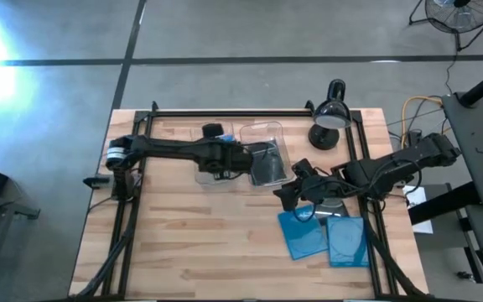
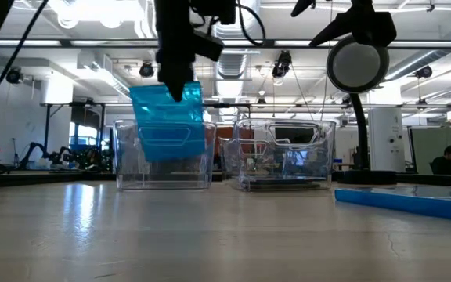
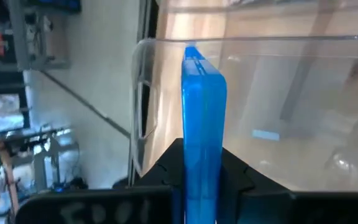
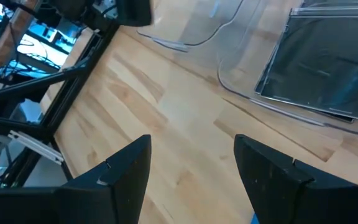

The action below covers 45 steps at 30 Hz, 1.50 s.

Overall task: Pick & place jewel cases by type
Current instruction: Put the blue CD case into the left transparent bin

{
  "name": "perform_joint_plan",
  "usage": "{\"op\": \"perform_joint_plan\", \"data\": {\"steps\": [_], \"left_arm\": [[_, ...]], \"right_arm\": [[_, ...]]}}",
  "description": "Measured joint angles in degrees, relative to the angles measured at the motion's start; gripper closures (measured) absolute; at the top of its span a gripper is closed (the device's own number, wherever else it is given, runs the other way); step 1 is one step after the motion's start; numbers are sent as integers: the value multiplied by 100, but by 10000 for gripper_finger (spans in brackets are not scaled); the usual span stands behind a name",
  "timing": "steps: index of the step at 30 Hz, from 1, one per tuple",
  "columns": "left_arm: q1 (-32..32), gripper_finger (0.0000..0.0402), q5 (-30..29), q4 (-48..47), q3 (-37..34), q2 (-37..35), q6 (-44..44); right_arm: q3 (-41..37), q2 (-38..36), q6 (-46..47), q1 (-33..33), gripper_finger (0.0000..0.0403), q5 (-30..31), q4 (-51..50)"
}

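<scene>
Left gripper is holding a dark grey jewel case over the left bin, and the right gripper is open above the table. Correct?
Not quite: the case in the left gripper is bright blue, as the low and left wrist views show. It does hang at the left bin, and the right gripper is open above the table.

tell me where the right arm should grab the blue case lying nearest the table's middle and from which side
Judging by its pose, take the blue case by one free edge, pinching across its thickness from that side. It lies flat on the table, so only its thin rim offers a hold. Its right edge sits close to the second blue case, so the near and far edges look freer. The right gripper hangs open just beyond it.
</scene>
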Motion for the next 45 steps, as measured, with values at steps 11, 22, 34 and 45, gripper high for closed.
{"op": "perform_joint_plan", "data": {"steps": [11,22,34,45], "left_arm": [[199,340,1699,450,-45,31,208],[-76,338,-151,601,-109,-355,-170],[-67,369,149,1177,-742,-328,73],[-509,224,1458,1540,-1077,-626,-207]], "right_arm": [[0,7,-48,11,179,-36,-41],[0,7,-157,11,179,-363,-144],[-1,7,-97,37,179,-363,-140],[-9,7,-391,64,179,-1606,-138]]}}
